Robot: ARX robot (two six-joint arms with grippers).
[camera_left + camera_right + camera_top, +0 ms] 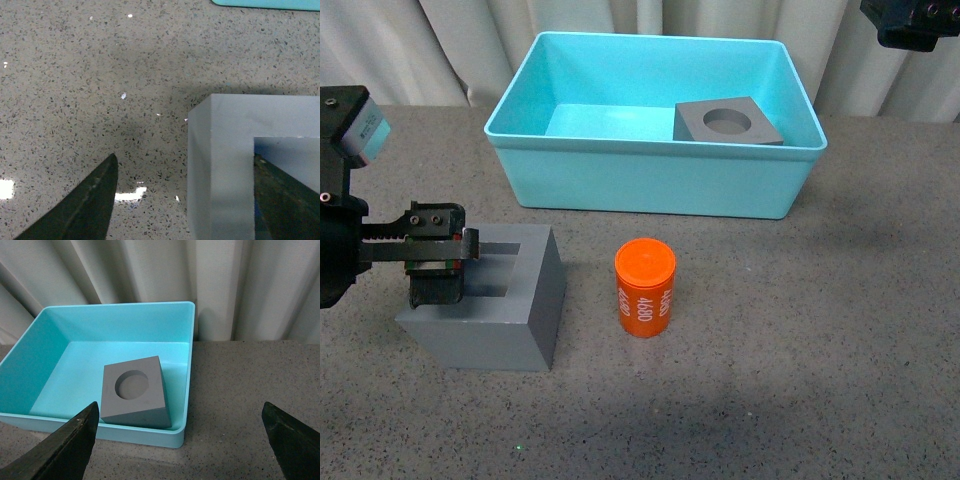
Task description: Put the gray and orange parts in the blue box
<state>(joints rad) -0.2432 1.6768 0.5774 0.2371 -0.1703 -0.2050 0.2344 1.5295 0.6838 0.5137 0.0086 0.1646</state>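
A gray cube with a square recess (505, 315) sits on the table at front left. My left gripper (442, 268) is open and straddles the cube's left wall (220, 165): one finger (85, 210) is outside it, the other finger (282, 200) is down in the recess. The orange cylinder (644, 288), marked 4680, stands upright just right of that cube. The blue box (650, 150) stands behind them and holds the gray cube with a round recess (727, 121), tilted in its right corner (134, 392). My right gripper (180, 440) hangs open above the table beside the box (50, 365), holding nothing.
A pale pleated curtain (440, 50) closes off the back of the speckled gray table (800, 380). Part of my right arm (915, 22) shows high at the top right, above and to the right of the box's right end.
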